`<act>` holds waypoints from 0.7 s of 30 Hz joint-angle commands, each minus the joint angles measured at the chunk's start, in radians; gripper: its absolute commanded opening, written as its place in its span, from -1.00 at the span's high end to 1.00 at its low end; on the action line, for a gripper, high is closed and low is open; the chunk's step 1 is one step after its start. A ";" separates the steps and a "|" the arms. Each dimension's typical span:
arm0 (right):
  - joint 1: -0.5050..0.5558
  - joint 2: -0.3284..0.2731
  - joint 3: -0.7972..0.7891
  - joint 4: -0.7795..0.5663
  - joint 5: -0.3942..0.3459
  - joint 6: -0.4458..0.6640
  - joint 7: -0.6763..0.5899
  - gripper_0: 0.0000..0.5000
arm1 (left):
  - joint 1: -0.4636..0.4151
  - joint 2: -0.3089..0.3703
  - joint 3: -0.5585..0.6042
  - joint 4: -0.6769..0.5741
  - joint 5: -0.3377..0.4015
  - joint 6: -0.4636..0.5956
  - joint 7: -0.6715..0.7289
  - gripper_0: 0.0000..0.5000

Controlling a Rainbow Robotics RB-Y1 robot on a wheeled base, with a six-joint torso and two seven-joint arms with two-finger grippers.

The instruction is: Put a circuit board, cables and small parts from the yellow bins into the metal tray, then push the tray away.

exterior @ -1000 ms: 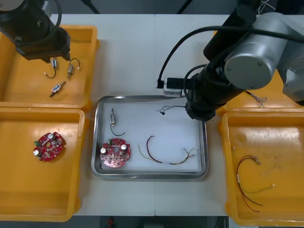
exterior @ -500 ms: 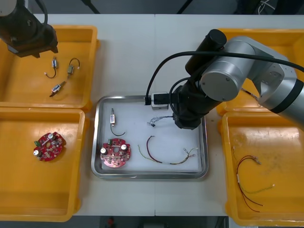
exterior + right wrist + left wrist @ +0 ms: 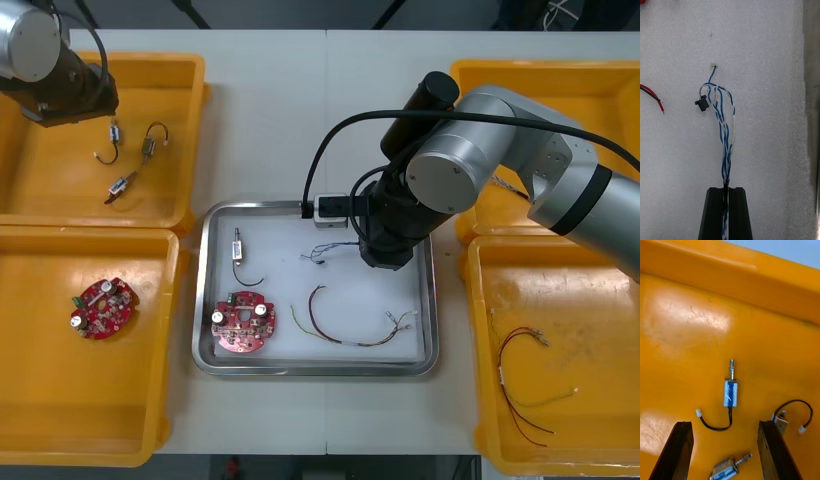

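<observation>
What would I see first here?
The right gripper is starting to open around a blue and white cable over the metal tray. A round red circuit board lies in its near left corner. The left gripper hangs open above small metal parts in the far left yellow bin.

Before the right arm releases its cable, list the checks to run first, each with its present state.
1. Right gripper starting to open around the twisted blue and white cable: ok.
2. Its free end over the metal tray: ok.
3. Free end apart from the red and yellow cable and circuit board: ok.
4. Free end touching the tray floor: cannot tell.
5. Left gripper open over small metal parts in a yellow bin, away from the tray: ok.
</observation>
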 commanded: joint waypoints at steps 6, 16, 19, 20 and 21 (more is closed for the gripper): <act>-0.036 0.009 0.004 0.018 -0.029 -0.007 -0.003 -1.00 | -0.056 -0.023 -0.058 0.107 -0.034 -0.164 -0.076 -1.00; -0.037 -0.039 -0.053 -0.045 -0.093 0.056 -0.026 -1.00 | -0.054 -0.066 -0.100 0.157 -0.034 -0.255 -0.064 -1.00; -0.037 -0.043 -0.118 -0.078 -0.096 0.148 -0.083 -1.00 | -0.054 -0.070 -0.128 0.156 -0.034 -0.259 -0.064 -1.00; -0.036 -0.043 -0.135 -0.085 -0.096 0.168 -0.102 -1.00 | -0.054 -0.072 -0.139 0.157 -0.034 -0.262 -0.061 -1.00; -0.036 -0.043 -0.135 -0.085 -0.096 0.168 -0.102 -1.00 | -0.054 -0.072 -0.139 0.157 -0.034 -0.262 -0.061 -1.00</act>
